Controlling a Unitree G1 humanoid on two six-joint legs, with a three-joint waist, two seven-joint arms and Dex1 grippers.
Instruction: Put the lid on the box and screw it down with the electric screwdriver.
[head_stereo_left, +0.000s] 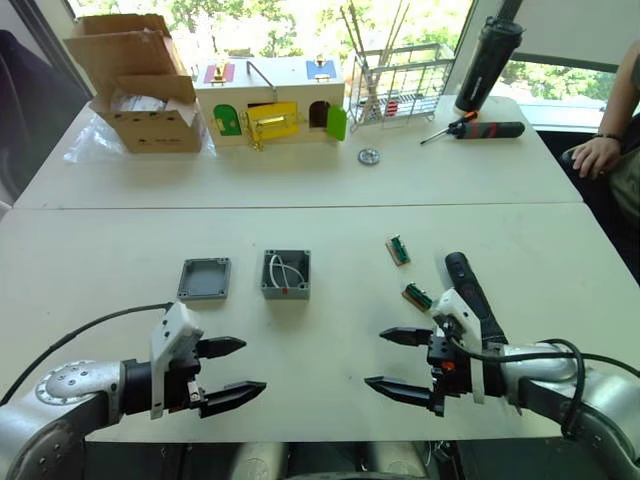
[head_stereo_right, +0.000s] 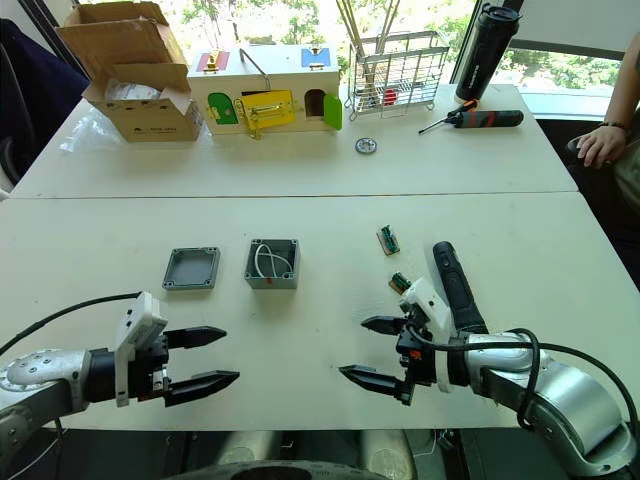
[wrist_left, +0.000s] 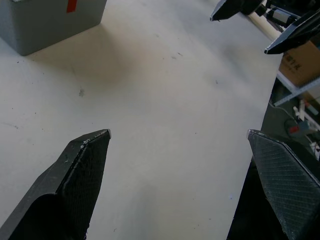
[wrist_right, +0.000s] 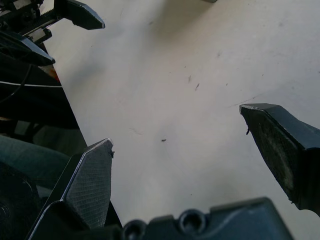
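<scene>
On the white table (head_stereo_left: 300, 180), the small grey plastic box (head_stereo_left: 286, 275) sits at centre, its flat square grey lid (head_stereo_left: 205, 279) at nine o'clock. The black pen-shaped electric screwdriver (head_stereo_left: 475, 295) lies at three o'clock, beside the right gripper (head_stereo_left: 400, 362). Left gripper (head_stereo_left: 230, 371) too gapes empty. The thin lid may skid when pinched.

We note two forearms in rounded silver-grey metal casings with small screw heads. Each ends in a white plastic wrist block and a black pincer: left pincer (head_stereo_left: 226, 372), right pincer (head_stereo_left: 400, 362). Both carry two tapered black fingers (wrist_left: 82, 170) with cross-hatched inner pads. Black cables loop along both arms. A small orange-red mark sits on the right wrist.
</scene>
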